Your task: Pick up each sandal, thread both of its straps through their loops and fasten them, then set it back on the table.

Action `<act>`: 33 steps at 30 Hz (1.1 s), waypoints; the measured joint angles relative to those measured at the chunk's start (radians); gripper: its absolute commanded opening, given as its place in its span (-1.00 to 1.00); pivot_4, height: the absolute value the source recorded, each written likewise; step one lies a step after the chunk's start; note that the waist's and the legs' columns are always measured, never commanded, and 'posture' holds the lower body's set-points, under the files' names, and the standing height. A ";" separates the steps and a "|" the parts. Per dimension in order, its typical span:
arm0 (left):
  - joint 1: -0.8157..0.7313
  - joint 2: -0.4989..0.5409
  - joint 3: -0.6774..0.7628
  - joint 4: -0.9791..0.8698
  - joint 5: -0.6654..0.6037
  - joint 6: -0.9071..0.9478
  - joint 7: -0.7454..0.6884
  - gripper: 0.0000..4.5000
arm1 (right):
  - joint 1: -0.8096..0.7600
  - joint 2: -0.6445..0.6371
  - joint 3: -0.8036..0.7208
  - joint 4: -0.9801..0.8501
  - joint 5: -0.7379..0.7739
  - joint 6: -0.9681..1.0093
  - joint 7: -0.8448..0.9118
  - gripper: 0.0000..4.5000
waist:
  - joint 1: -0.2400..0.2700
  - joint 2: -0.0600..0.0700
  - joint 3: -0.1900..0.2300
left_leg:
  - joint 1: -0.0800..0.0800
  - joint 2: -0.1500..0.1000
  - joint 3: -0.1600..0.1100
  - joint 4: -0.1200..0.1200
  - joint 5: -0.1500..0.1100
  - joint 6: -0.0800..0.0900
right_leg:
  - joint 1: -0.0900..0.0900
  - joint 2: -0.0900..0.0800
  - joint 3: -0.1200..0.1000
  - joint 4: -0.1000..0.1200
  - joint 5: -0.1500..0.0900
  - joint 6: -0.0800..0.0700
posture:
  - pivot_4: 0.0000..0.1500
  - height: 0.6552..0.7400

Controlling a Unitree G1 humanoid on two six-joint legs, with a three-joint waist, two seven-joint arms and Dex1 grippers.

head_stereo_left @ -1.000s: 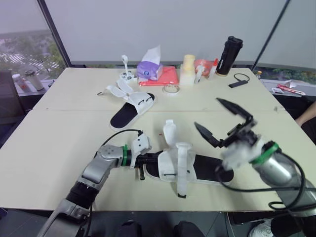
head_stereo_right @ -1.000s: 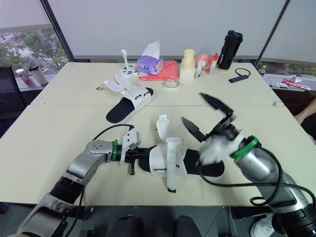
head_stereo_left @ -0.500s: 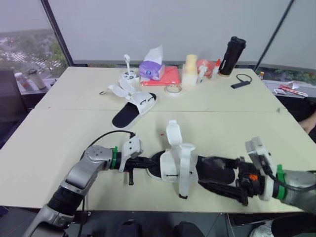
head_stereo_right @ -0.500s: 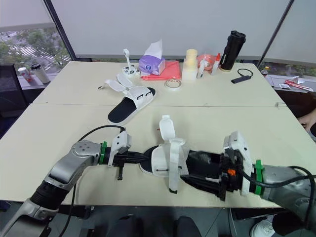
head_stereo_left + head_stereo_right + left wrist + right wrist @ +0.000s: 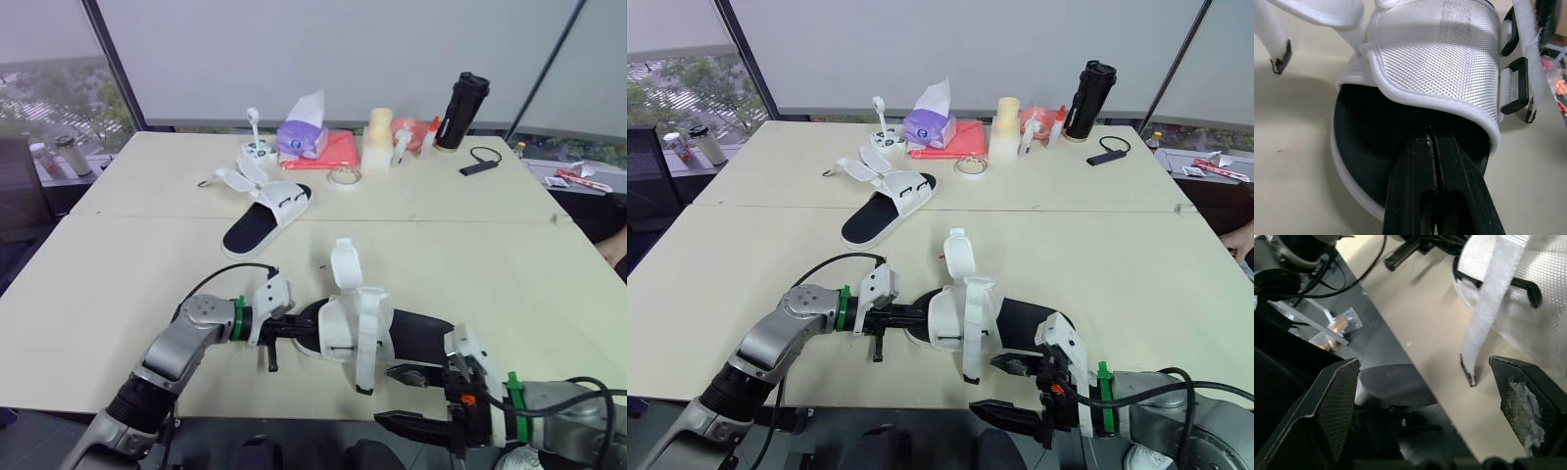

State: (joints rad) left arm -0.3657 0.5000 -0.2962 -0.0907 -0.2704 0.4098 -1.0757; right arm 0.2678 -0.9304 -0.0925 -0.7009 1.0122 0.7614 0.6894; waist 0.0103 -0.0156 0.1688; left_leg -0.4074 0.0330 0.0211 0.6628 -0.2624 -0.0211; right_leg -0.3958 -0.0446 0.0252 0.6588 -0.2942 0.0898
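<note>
Near table [image 5: 118, 284] edge | left claw [image 5: 1431, 137] clenched, tips under sandal [image 5: 343, 328] upper | right claw [image 5: 406, 399] released

The right gripper [image 5: 384, 395] has dropped and backed away, fingers wide apart, the sandal [image 5: 355, 323] strap's loose end now lying just beyond its tips.

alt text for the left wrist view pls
The left claw, its two black fingers pressed shut, has its tips at the rim of the white mesh upper of a sandal, over the black footbed. Black strap loops show on the shoe's side.
</note>
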 measured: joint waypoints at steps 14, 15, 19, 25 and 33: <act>0.001 -0.010 -0.002 -0.002 0.000 0.002 0.032 -1.00 | -0.181 0.244 0.092 0.124 0.072 0.136 -0.143 -0.32 | 0.001 0.000 0.000 | -0.001 0.000 0.000 0.000 0.000 0.000 | 0.000 -0.001 0.000 0.000 0.000 0.000 | 1.00 1.00; 0.001 -0.010 -0.002 -0.002 0.000 0.002 0.034 -1.00 | -0.180 0.244 0.093 0.124 0.071 0.141 -0.144 -0.51 | 0.001 0.000 0.000 | -0.001 0.000 0.000 0.000 0.000 0.000 | 0.000 -0.001 0.000 0.000 0.000 0.000 | 1.00 1.00; 0.001 -0.010 -0.002 -0.001 0.000 0.001 0.038 -1.00 | -0.161 0.243 0.097 0.117 0.065 0.151 -0.140 -0.98 | 0.000 0.000 0.000 | -0.001 0.000 0.000 0.000 0.000 0.000 | 0.000 -0.001 0.000 0.000 0.000 0.000 | 1.00 1.00; 0.001 -0.011 -0.002 0.002 0.000 0.000 0.041 -1.00 | -0.178 0.180 0.048 0.116 0.147 0.206 -0.097 -0.98 | 0.000 0.000 0.000 | -0.001 0.000 0.000 0.000 0.000 0.000 | 0.000 -0.001 0.000 0.000 0.000 0.000 | 1.00 1.00; -0.008 -0.027 -0.006 0.023 0.008 -0.014 0.035 -1.00 | -0.465 0.159 -0.054 0.239 0.371 0.272 -0.150 -0.98 | 0.001 0.000 0.000 | -0.001 0.000 0.000 0.000 -0.001 0.002 | -0.001 0.000 0.000 0.000 0.000 0.000 | 1.00 1.00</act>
State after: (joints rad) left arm -0.3738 0.4730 -0.3023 -0.0682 -0.2622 0.3959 -1.0405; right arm -0.1968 -0.7715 -0.1467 -0.4622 1.3832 1.0334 0.5390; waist 0.0116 -0.0156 0.1688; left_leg -0.4086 0.0332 0.0210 0.6626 -0.2633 -0.0195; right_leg -0.3967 -0.0450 0.0250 0.6584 -0.2942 0.0899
